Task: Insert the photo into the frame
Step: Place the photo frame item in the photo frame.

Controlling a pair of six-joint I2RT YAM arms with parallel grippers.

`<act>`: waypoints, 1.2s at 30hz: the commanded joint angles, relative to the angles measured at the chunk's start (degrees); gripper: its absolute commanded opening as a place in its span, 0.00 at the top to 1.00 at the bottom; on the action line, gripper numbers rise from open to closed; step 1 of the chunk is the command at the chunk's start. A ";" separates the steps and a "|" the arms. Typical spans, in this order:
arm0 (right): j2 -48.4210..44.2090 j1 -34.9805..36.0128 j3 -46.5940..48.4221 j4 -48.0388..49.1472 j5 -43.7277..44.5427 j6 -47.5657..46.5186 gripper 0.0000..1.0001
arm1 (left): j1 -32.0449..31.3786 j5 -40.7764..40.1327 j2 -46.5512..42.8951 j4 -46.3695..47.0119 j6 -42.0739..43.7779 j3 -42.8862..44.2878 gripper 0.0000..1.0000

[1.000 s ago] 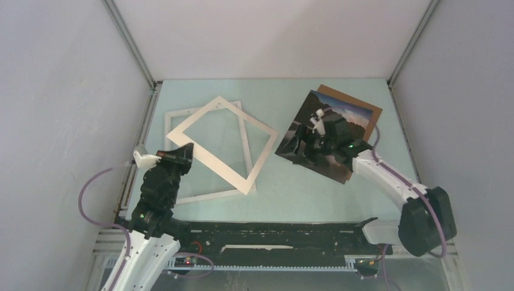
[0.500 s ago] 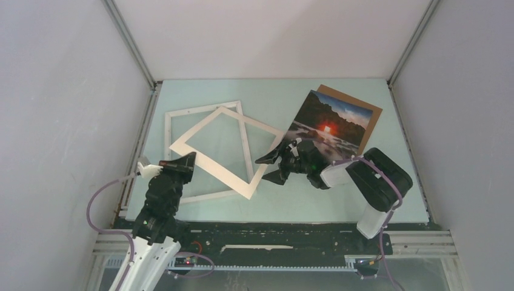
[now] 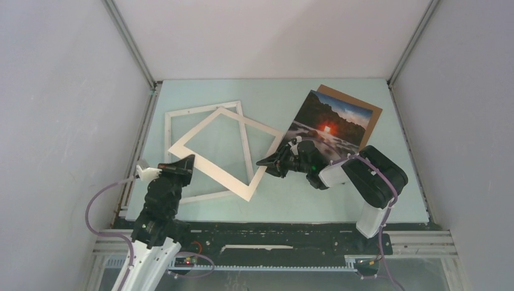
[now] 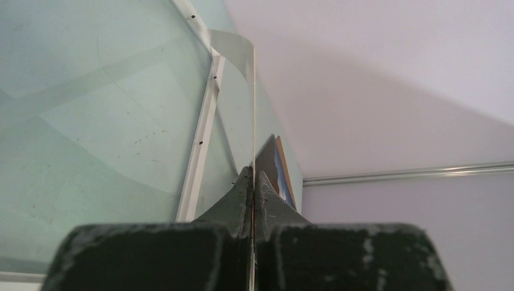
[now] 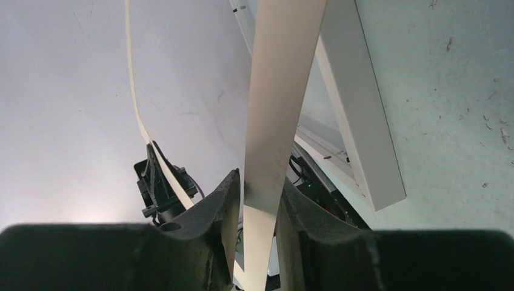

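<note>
The photo (image 3: pixel 330 124), a dark landscape with a red-orange glow, lies flat at the back right on a brown backing board (image 3: pixel 363 104). The thin white frame (image 3: pixel 194 109) lies flat at the left. A wide white mat board (image 3: pixel 212 170) hangs tilted over the frame. My left gripper (image 3: pixel 189 159) is shut on the mat's left corner; its own view shows the mat (image 4: pixel 253 109) edge-on between its pressed jaws (image 4: pixel 253 173). My right gripper (image 3: pixel 263 162) straddles the mat's right side, about midway along. In its view the mat (image 5: pixel 282 91) passes between narrowed jaws (image 5: pixel 257 182), and a slit shows beside it.
Grey walls close in the table on three sides, with metal rails along their feet. A black bar runs along the near edge between the arm bases. In the right wrist view, the frame's rim (image 5: pixel 357 121) lies just under the raised mat.
The right arm has left the photo and swung left to the middle of the mat's right side. Its jaws have narrowed round the mat. The left gripper has drawn slightly nearer, still holding the mat.
</note>
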 commanded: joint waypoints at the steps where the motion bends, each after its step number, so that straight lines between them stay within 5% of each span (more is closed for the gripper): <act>1: -2.70 0.08 0.85 0.52 0.03 -1.90 0.65 | 0.38 -1.28 -1.52 1.07 0.40 -1.88 1.00; 4: -3.50 0.14 0.87 0.26 0.97 -2.86 0.73 | 0.39 -0.89 -1.96 0.51 0.78 -1.70 1.00; 6: -3.30 -0.19 1.60 0.91 0.44 -3.78 0.92 | 0.39 -0.68 -2.14 -0.96 1.44 -0.88 0.99; 8: -3.03 -0.33 2.50 -0.19 0.39 -6.38 1.00 | 0.39 -2.01 -1.39 -6.53 2.17 1.62 0.77; 11: -1.31 -0.64 7.12 -5.54 -1.19 -14.21 1.00 | 0.37 -5.09 1.77 -19.35 3.41 7.55 0.29; 14: 1.94 -1.26 12.62 -9.42 -5.28 -20.83 1.00 | 0.39 -8.57 5.50 -29.36 5.80 13.93 0.12; 21: 6.56 -2.73 24.31 -24.71 -12.24 -37.82 1.00 | 0.39 -16.70 7.94 -45.83 7.92 23.66 0.07; 36: 21.32 -3.33 51.52 -48.61 -18.41 -54.76 1.00 | 0.39 -13.54 13.44 -37.50 23.03 33.15 0.06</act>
